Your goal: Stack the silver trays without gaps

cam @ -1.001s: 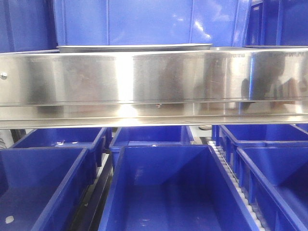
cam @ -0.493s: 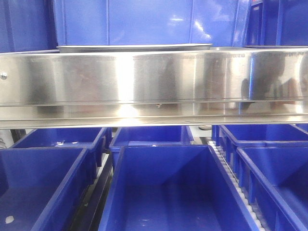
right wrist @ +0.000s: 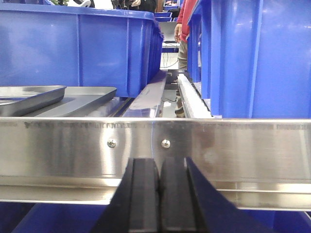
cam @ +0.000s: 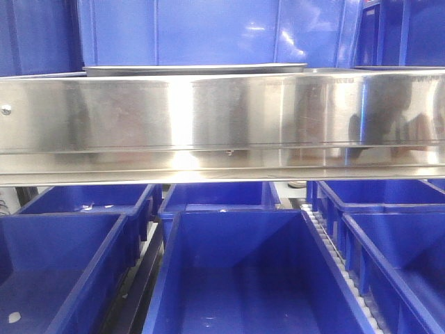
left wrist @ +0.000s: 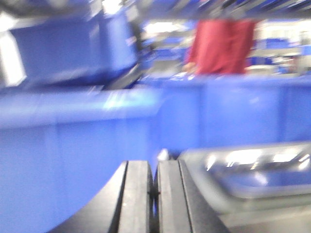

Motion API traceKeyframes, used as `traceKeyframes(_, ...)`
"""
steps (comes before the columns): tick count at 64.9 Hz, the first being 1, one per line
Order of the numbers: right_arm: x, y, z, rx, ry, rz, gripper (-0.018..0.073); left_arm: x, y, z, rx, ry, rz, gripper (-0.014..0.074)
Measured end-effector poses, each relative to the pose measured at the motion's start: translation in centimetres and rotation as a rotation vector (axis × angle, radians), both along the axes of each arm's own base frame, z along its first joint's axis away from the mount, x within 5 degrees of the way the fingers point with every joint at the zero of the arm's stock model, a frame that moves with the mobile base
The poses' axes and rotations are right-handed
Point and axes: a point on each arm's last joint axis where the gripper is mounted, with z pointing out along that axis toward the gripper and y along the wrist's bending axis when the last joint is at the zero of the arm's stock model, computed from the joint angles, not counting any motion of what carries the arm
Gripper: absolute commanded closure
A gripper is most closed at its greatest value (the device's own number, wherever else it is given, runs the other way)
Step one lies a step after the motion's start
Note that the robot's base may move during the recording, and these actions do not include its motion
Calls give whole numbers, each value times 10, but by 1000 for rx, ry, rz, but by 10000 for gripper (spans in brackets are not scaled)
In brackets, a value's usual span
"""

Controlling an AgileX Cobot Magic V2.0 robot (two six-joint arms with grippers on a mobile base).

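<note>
Two silver trays lie on the shelf in the right wrist view: one tray (right wrist: 26, 99) at the far left overlaps a second tray (right wrist: 85, 99) beside it. The front view shows only a thin tray edge (cam: 195, 68) above the steel rail. In the blurred left wrist view a silver tray (left wrist: 252, 172) lies just right of my left gripper (left wrist: 154, 164), which is shut with nothing in it. My right gripper (right wrist: 159, 161) is shut and empty, below and in front of the shelf rail, to the right of the trays.
A broad brushed-steel shelf rail (cam: 222, 125) with screws (right wrist: 165, 143) spans the view. Tall blue bins (right wrist: 77, 48) stand behind the trays, and open blue bins (cam: 243, 278) fill the lower level. A person in red (left wrist: 221, 46) stands behind.
</note>
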Motion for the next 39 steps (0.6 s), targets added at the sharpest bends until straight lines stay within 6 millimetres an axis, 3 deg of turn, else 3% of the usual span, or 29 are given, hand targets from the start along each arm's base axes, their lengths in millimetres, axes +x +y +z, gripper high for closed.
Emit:
traceKeyframes(23,0,0,0,0,0,0,639,-14,7,-67,-87,21,82,594)
traceKeyframes(39,0,0,0,0,0,0,639,-13,7,-77,-57,63,90,594)
